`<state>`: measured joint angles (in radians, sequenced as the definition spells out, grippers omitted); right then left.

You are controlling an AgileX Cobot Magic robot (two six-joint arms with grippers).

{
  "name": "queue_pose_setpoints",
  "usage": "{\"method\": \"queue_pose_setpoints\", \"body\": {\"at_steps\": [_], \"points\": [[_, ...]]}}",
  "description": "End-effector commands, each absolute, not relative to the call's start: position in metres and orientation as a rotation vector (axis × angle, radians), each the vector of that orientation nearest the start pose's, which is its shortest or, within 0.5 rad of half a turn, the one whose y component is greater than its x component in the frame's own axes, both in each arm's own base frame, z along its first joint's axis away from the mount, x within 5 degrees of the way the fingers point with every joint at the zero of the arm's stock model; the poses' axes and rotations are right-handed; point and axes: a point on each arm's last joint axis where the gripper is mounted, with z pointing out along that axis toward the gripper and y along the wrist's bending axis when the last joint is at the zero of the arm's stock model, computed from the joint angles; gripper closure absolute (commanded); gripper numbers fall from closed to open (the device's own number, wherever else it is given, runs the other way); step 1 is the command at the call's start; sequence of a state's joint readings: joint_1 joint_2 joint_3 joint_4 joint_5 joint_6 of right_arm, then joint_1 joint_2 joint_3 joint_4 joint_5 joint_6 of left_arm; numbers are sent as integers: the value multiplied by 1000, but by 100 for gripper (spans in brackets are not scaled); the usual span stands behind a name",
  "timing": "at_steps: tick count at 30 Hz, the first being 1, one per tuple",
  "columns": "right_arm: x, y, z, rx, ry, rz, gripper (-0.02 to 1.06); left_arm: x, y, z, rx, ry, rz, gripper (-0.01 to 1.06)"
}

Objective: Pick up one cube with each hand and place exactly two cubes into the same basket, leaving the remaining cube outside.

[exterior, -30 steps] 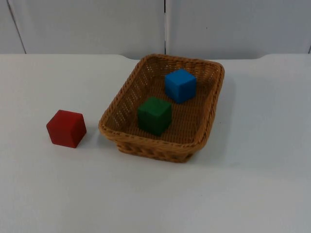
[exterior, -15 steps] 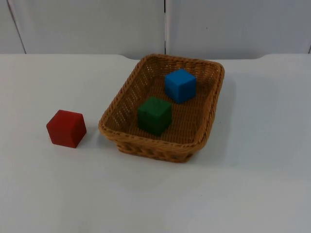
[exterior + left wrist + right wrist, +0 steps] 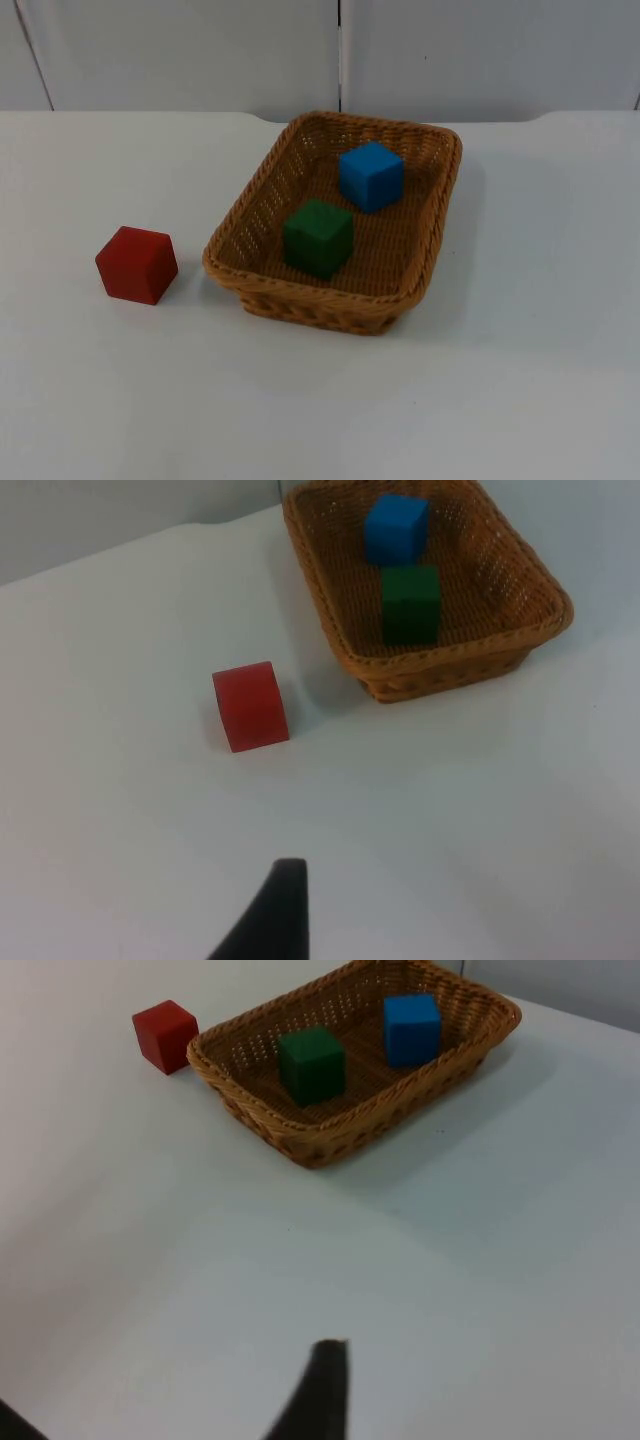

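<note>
Two cubes [image 3: 371,176] unmoved in basket [image 3: 432,240].

Surface: a flat white table top [image 3: 520,380], matte and plain, spreading across the whole near area.
Far edge: the white table top ends at a pale grey partition wall [image 3: 180,55].
Wall detail: a dark vertical seam [image 3: 339,55] splits the grey partition wall into panels; another slanted seam stands near its left end.
Shadows: soft grey shading lies on the table top.
</note>
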<state>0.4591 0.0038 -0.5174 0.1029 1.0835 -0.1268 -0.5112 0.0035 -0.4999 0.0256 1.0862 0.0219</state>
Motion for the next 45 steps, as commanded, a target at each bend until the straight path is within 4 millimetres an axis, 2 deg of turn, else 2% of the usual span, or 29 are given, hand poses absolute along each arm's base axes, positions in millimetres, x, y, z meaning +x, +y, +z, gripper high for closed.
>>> {"method": "queue_pose_setpoints", "body": {"at_steps": [1, 2, 3, 39, 45], "points": [[-11, 4, 281, -602, 1971, 328, 10, -3, 5, 275, 534, 2004, -269, 0], [-11, 4, 281, -602, 1971, 328, 10, -3, 5, 275, 534, 2004, -269, 0], [-11, 3, 281, -602, 1971, 322, -1, -3, 5, 275, 534, 2004, -269, 0], [-10, 3, 281, -596, 1972, 309, -1, -3, 5, 275, 534, 2004, -265, 0], [-10, 3, 281, -504, 1992, 252, -1, -3, 5, 275, 534, 2004, -265, 0]]}}
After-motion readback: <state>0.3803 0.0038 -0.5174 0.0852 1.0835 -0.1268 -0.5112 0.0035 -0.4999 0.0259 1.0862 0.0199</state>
